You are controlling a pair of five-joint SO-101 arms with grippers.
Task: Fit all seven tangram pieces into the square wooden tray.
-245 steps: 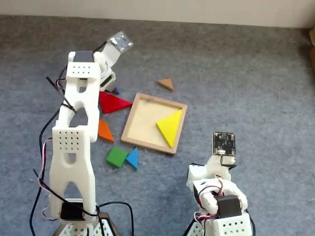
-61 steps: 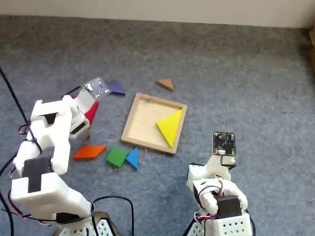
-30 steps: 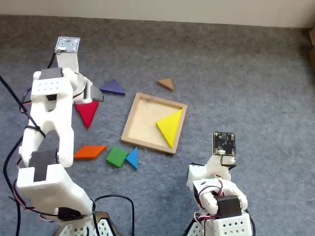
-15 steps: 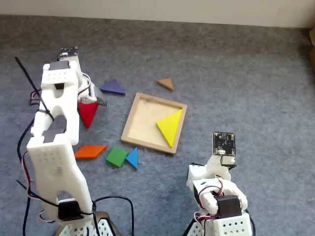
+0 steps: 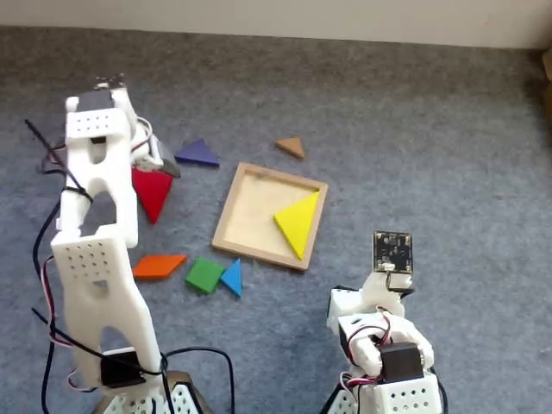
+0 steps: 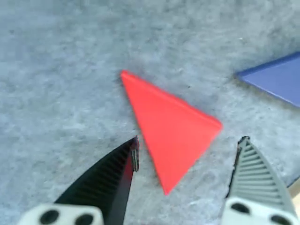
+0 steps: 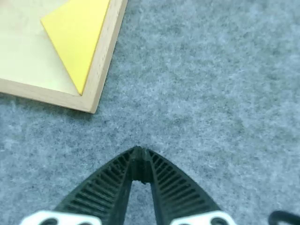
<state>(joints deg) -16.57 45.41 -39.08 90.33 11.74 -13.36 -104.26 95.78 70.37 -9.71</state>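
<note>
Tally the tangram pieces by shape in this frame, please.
Triangles: 5 (red triangle, purple triangle, brown triangle, blue triangle, yellow triangle inside the square wooden tray)
Squares: 1 (green square)
Parallelograms: 1 (orange parallelogram)
Total: 7 pieces

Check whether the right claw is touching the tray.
Apart. The right wrist view shows bare carpet between the claw tips and the tray corner.

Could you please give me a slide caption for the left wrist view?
Left gripper with jaws open either side of the red triangle on grey carpet, purple piece nearby.
</note>
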